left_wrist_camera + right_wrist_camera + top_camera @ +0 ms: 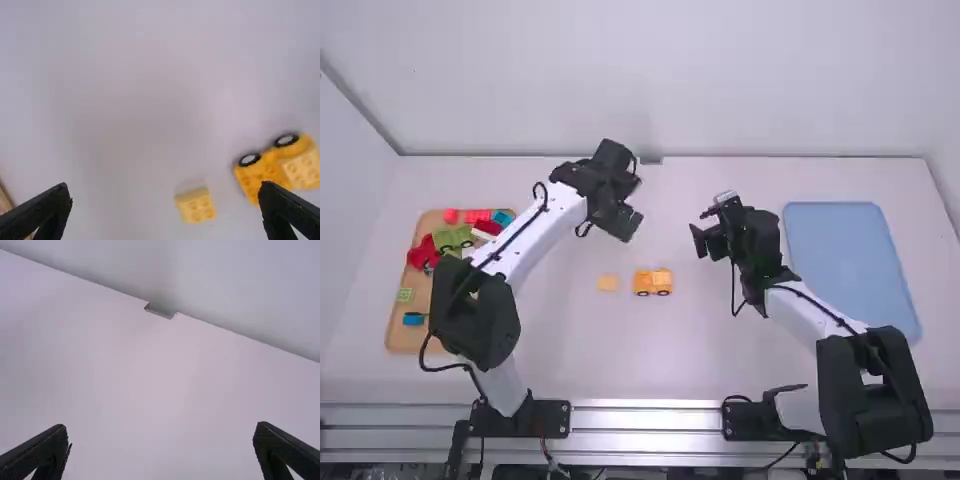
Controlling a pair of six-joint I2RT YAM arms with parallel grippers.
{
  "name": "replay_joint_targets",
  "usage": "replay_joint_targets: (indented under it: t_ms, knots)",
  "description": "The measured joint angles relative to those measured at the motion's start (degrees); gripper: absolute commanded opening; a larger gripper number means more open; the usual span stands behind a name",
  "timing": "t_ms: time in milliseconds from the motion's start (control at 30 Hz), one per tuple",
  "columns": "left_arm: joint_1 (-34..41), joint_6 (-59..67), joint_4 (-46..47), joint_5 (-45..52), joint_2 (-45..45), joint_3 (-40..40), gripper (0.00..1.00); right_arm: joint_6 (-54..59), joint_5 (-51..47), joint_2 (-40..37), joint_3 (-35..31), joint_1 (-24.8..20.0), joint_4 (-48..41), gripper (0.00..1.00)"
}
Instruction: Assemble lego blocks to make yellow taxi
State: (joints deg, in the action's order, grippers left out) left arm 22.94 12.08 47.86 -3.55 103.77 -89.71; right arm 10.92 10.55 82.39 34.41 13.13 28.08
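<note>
Yellow wheeled car (pixel 642 284), lighter block on top, just below frame centre; loose yellow block (pixel 608 283) near its left side (not touching). Left gripper (pixel 631 227) upper centre, right gripper (pixel 699 231) right of centre: both spread wide, empty. Wooden tray (pixel 396 337), far left; blue tray (pixel 850 262), right.

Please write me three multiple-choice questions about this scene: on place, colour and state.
1. In the high view, where is the small yellow block? A) left of the car B) right of it C) on it
2. Colour of the right-hand tray? A) red B) blue C) green
3. How is the left pincer? A) shut on the block B) shut, empty C) open, empty

1 A: it lies left, with a gap between.
2 B: its surface is blue.
3 C: its fingers are apart, gripping nothing.
</note>
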Motion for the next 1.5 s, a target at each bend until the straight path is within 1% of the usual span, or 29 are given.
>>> replay_joint_targets:
  t_ms: [33, 200, 267, 300, 467, 533, 633, 667, 767, 800, 1000, 1067, 1133, 1200, 1300, 1500]
  knots:
    - [0.0, 5.44, -0.07, 1.18, 0.0, 0.92, 0.99, -0.13, -0.02, 0.0, 0.0, 0.0, 0.0, 0.98]
    - [-0.44, 23.93, 0.15, 7.43, 0.0, 4.59, 0.99, -0.07, 0.0, 0.02, 0.0, 0.0, 0.04, 0.98]
    - [-0.87, 31.26, 0.74, 10.86, -0.02, 5.9, 0.99, -0.09, -0.02, 0.0, 0.0, 0.0, 0.02, 0.98]
    - [-1.49, 37.42, 1.11, 14.03, 0.0, 7.04, 0.99, -0.09, -0.02, 0.02, 0.0, 0.0, 0.02, 0.98]
    - [-4.26, 50.42, 0.68, 21.53, 0.0, 10.93, 0.99, 0.13, 0.0, 0.0, 0.0, 0.0, 0.0, 0.98]
    - [-7.32, 57.09, -0.59, 26.49, 0.0, 14.23, 0.99, 0.09, -0.02, 0.0, 0.0, 0.0, 0.02, 0.99]
    - [-11.15, 62.9, -3.28, 32.15, -0.02, 17.92, 0.99, 0.13, -0.02, 0.0, 0.0, 0.0, 0.35, 0.98]
    - [-13.99, 66.38, -5.57, 36.28, 0.0, 20.65, 0.99, 0.0, 0.0, 0.0, 0.0, 0.0, 0.85, 0.98]
    - [-18.1, 70.69, -10.01, 43.87, 0.0, 25.29, 0.99, 0.04, 0.0, 0.0, 0.0, 0.0, 1.64, 0.98]
    - [-20.48, 72.61, -13.29, 48.11, 0.0, 28.44, 0.99, 0.0, -0.02, 0.0, 0.0, 0.0, 1.79, 0.98]
    - [-25.46, 74.51, -25.31, 57.86, 0.0, 38.05, 0.99, 0.11, -0.02, 0.0, 0.0, 0.0, 1.97, 0.98]
    - [-25.79, 72.78, -31.65, 59.6, 0.0, 40.89, 0.99, -0.15, -0.02, 0.0, 0.0, 0.0, 2.38, 0.98]
    - [-25.73, 71.01, -35.91, 60.43, 0.0, 42.42, 0.99, 0.15, -0.02, 0.0, 0.0, 0.0, 2.62, 0.98]
    - [-25.68, 67.25, -42.97, 61.29, 0.46, 44.37, 0.99, 0.04, -0.02, 0.0, 0.0, 0.0, 2.86, 0.98]
    - [-25.68, 63.89, -46.62, 61.4, 2.49, 45.03, 0.99, -0.11, 0.02, 0.0, 0.0, 0.0, 2.93, 0.98]
    - [-25.68, 61.59, -47.04, 62.66, 7.74, 45.09, 0.99, 0.07, 0.0, 0.0, 0.0, 0.0, 2.95, 0.98]
